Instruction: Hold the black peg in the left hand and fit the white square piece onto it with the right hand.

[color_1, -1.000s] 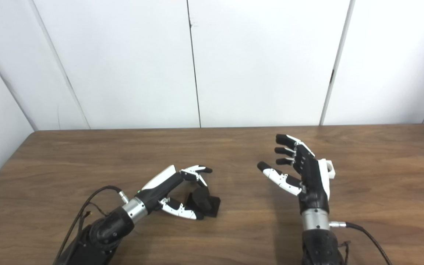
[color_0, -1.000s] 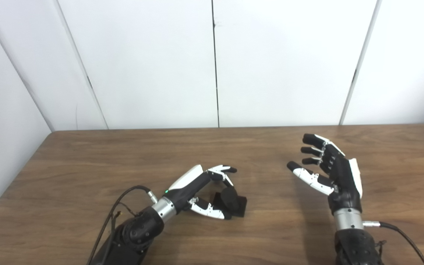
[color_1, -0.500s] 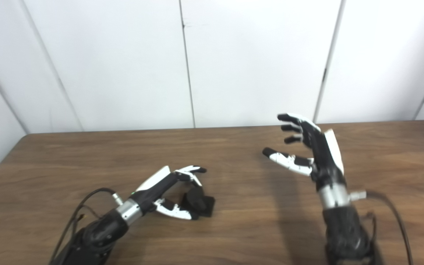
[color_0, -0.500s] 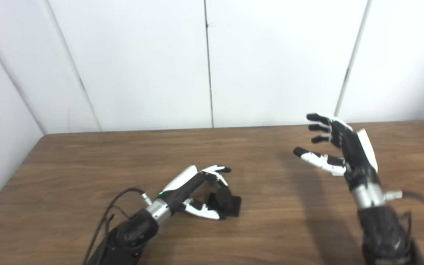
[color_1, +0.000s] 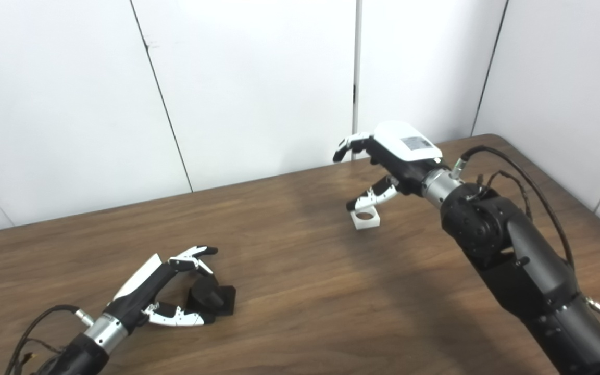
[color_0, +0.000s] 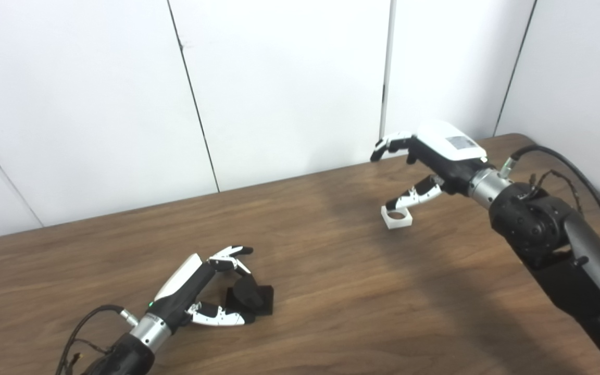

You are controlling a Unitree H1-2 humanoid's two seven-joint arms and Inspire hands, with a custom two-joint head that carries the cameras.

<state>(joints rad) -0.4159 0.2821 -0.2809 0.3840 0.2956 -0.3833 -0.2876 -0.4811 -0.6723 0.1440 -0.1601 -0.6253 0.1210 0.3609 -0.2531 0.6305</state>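
Note:
The black peg (color_0: 250, 301) stands on its square black base on the wooden table (color_0: 341, 307), at the lower left. My left hand (color_0: 196, 289) lies beside it, open, with the fingers arched over the peg and the thumb along the base. The white square piece (color_0: 397, 216) with a round hole lies flat on the table right of the middle. My right hand (color_0: 425, 159) hovers palm down just above and behind it, open, with the thumb tip close over the piece. It also shows in the right eye view (color_1: 391, 156).
White wall panels (color_0: 279, 88) stand right behind the table's far edge. The table's far right corner (color_0: 513, 136) is near my right forearm. Cables hang from both wrists.
The camera has swung to the right, bringing the white piece into fuller view. My right hand has reached forward and turned palm down over the white piece. My left hand keeps its pose at the peg.

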